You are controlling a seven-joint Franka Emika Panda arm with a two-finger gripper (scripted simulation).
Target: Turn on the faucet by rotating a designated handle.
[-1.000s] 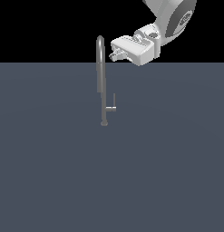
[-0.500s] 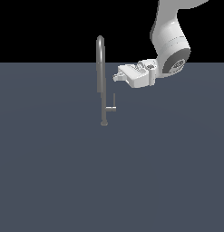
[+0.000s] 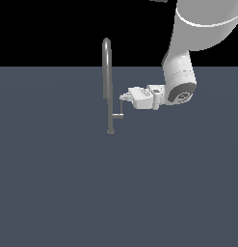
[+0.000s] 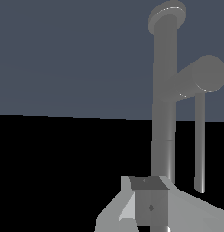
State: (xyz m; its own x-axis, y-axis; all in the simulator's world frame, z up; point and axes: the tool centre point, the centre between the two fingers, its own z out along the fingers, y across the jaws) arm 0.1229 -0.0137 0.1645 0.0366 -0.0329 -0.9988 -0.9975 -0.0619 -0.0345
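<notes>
Faucet (image 3: 107,82): tall thin grey pipe with arched top, standing upright on a small round base on the dark grey floor, toward the far edge and about the middle of its width. In the wrist view (image 4: 164,90) seen close, as a thick grey column.

Handle (image 3: 121,110): short stub going out from the lower stem toward the exterior view's right, then a slim rod rising from its end. In the wrist view (image 4: 199,140) the rod runs beside the main pipe, apart from it.

Gripper (image 3: 124,98): white, lying about level, pointing toward the exterior view's left, just at the upper end of the handle rod. Touching or only very near: cannot tell.

Gripper state: one grey finger (image 4: 149,204) visible in the wrist view; the gap between the fingers not shown clearly in either view, so spread or closed cannot be told. Nothing seen held.

Arm (image 3: 180,82): white, coming down from the upper right of the exterior view, wrist just behind the gripper.

Floor (image 3: 67,193): plain dark grey, black background beyond its far edge.
</notes>
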